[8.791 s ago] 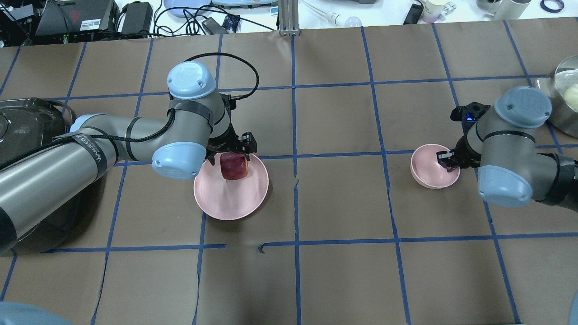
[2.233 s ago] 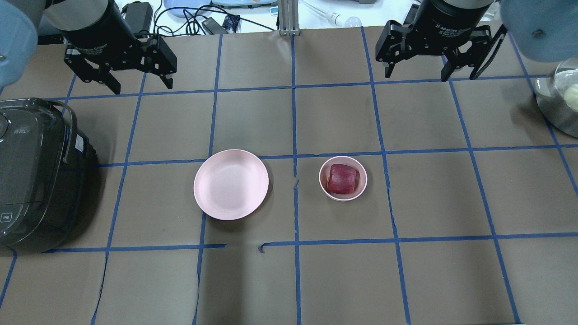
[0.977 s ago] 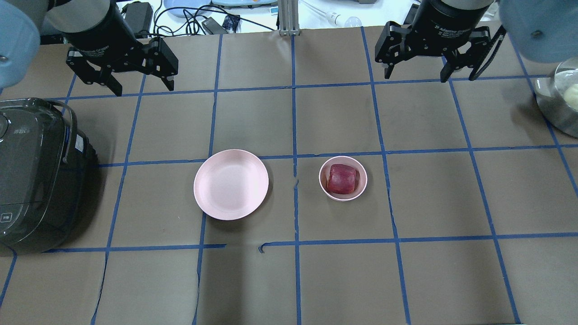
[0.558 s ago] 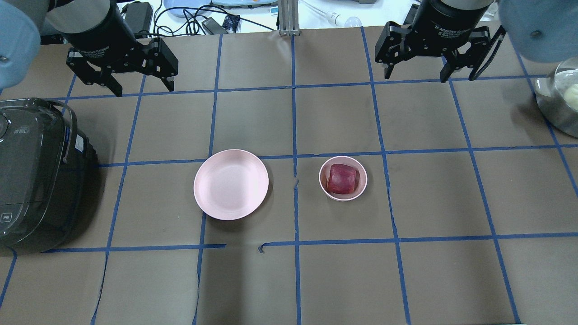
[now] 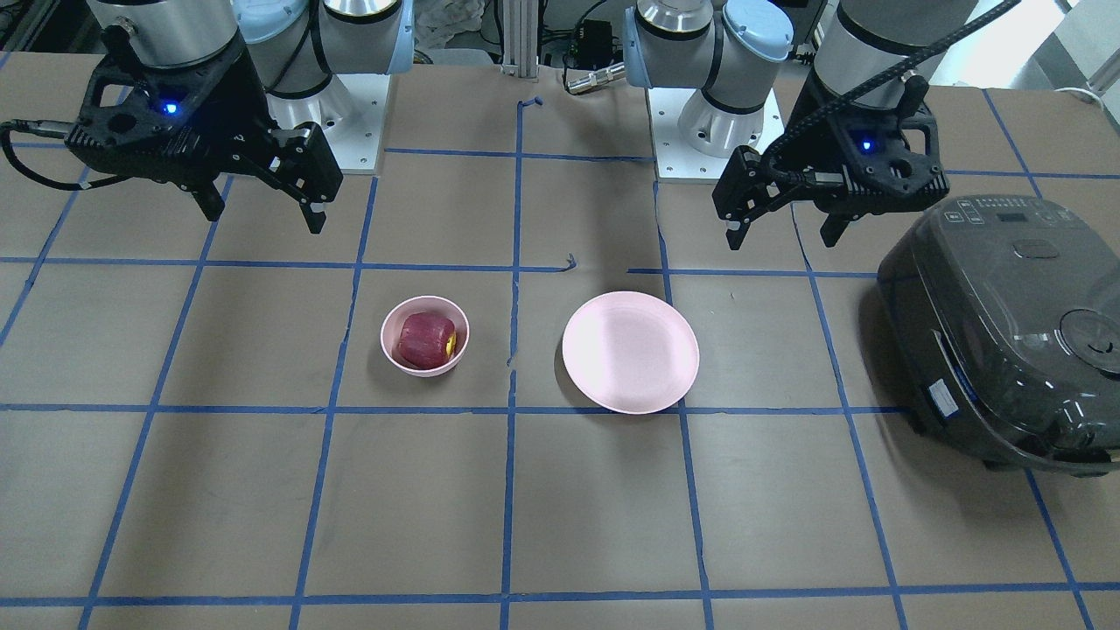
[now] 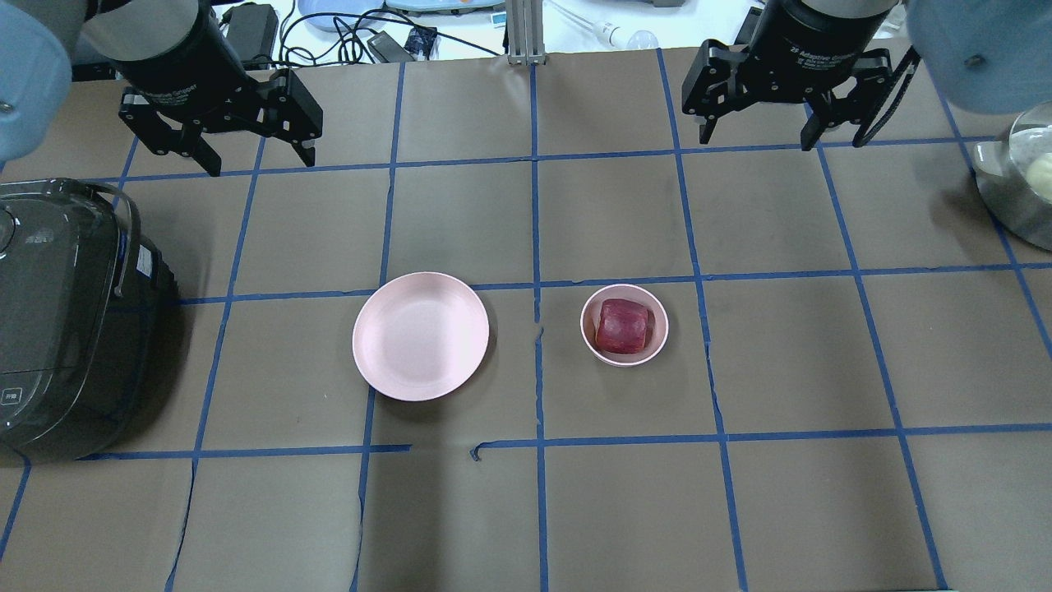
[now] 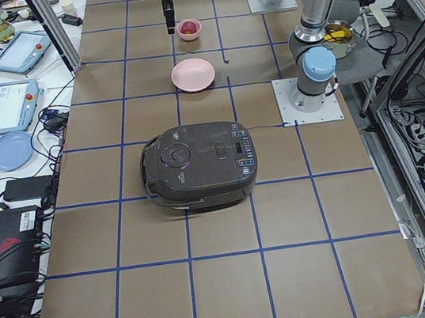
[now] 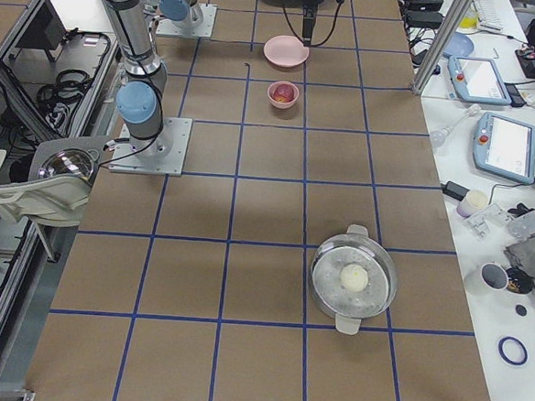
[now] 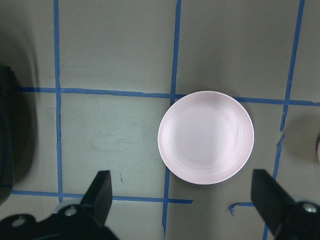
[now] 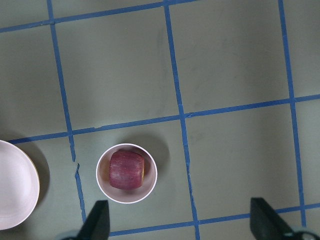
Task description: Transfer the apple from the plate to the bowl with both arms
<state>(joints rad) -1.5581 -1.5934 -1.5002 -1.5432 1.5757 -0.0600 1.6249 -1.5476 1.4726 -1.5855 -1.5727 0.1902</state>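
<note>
The dark red apple (image 6: 622, 326) lies inside the small deep pink bowl (image 6: 660, 339), right of the table's middle; it also shows in the front view (image 5: 423, 340) and the right wrist view (image 10: 126, 170). The wide pink plate (image 6: 420, 335) stands bare to the bowl's left and shows in the left wrist view (image 9: 205, 137). My left gripper (image 6: 261, 160) is open and empty, raised high above the table behind the plate. My right gripper (image 6: 768, 138) is open and empty, raised high behind the bowl.
A dark rice cooker (image 6: 66, 321) stands at the table's left edge. A metal pot (image 6: 1019, 189) with a pale ball inside stands at the far right. Cables and devices lie beyond the far edge.
Since the earliest frame the apple has gone from my left gripper over the plate into the bowl, the bowl has moved toward the middle, and both arms have risen. Nothing has moved in the last second.
</note>
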